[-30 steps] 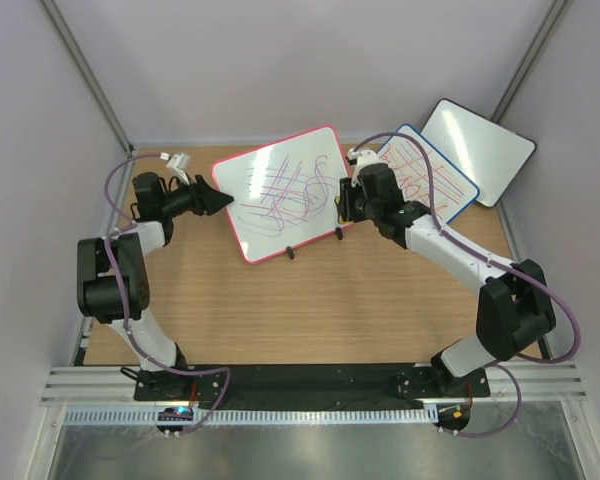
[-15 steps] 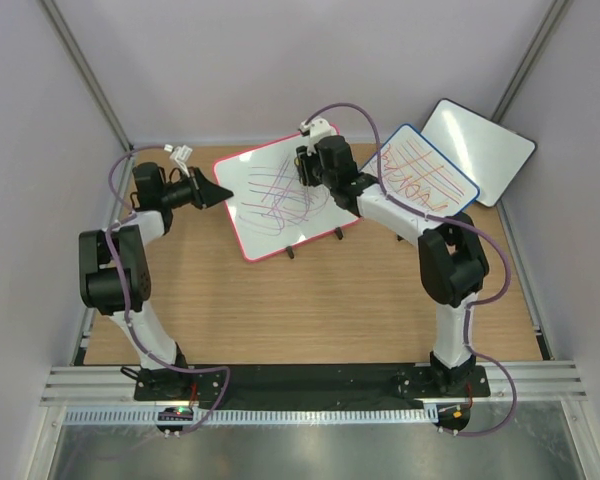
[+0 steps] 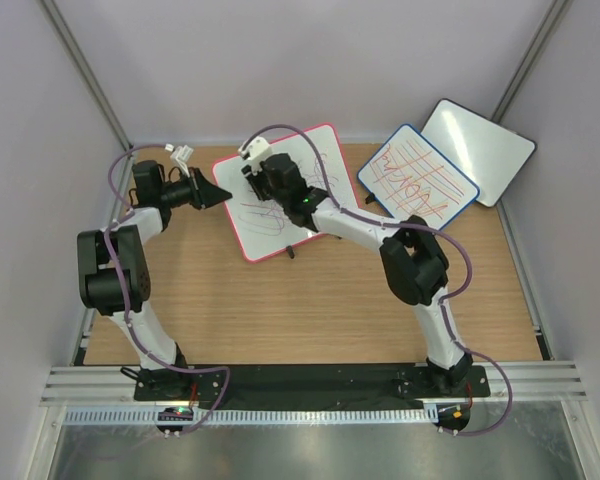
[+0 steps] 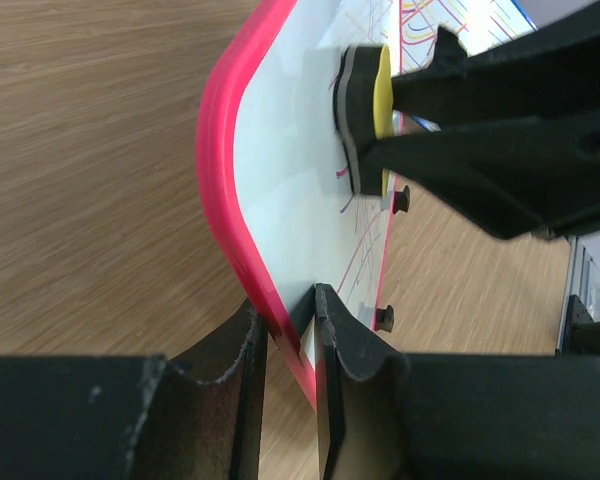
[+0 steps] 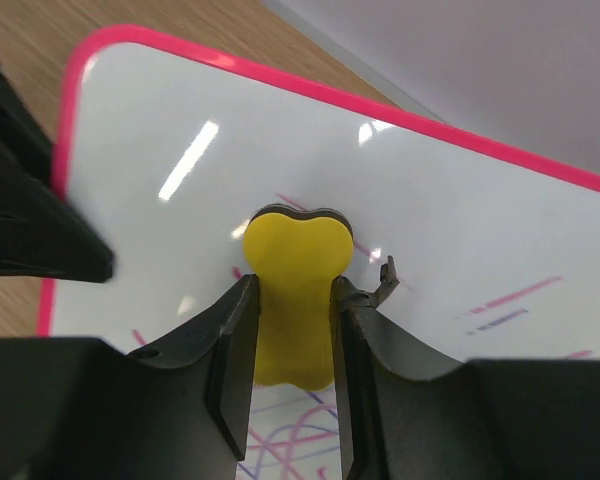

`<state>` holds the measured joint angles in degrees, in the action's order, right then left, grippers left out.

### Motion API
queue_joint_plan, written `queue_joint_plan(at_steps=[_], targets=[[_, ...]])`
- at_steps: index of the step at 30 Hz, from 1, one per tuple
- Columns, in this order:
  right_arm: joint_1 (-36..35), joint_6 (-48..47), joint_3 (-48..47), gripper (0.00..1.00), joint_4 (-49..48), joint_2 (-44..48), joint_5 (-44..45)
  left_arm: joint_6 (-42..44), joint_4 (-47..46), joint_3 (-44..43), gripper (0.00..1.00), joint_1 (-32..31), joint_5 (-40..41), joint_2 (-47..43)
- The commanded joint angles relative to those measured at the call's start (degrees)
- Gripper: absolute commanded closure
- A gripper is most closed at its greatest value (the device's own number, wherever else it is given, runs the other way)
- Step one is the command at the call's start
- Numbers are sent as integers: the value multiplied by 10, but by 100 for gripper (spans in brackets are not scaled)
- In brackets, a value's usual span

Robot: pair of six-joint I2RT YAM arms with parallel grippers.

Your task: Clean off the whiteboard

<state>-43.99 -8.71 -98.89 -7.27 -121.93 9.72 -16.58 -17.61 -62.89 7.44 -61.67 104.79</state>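
My right pincer (image 3: 265, 182) has swept leftward across the whiteboard (image 3: 325, 160), which stands upper centre on the surface (image 3: 280, 310). Left wrist: my left pincer (image 4: 290, 310) is clamped on its pink frame. Right wrist: that pincer grips a yellow eraser (image 5: 292, 250) against the board.

The left arm (image 3: 107, 272) reaches to the bench's (image 3: 280, 310) far-left corner, left claw (image 4: 290, 310) pinched on the whiteboard (image 3: 325, 160) rim; the right arm (image 3: 360, 225) stretches diagonally far-left, right claw (image 5: 293, 285) clamping the eraser (image 5: 292, 260).

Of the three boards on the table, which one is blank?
The black-framed board at the far right. The pink-framed whiteboard carries purple scribbles, and the blue-framed board carries red lines.
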Motion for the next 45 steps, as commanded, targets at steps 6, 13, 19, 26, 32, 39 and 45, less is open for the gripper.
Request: queue_joint_plan(at_steps=[6,13,19,26,32,39,45], targets=[[-22,-18,-86,99,32,-49,52,79,14,-14,100,-6,23,-27],[80,38,-43,99,49,-8,95,103,35,-17,100,-6,29,-33],[113,39,-31,99,63,-7,87,120,43,-18,100,-6,34,-34],[50,34,-46,99,59,-19,70,132,56,-17,100,-7,38,-35],[-27,35,-15,99,21,-10,34,135,61,-20,100,-5,41,-38],[-43,46,-17,99,29,-23,53,140,71,-18,100,-6,42,-42],[19,61,49,99,18,23,107,147,79,-21,100,-6,45,-43]])
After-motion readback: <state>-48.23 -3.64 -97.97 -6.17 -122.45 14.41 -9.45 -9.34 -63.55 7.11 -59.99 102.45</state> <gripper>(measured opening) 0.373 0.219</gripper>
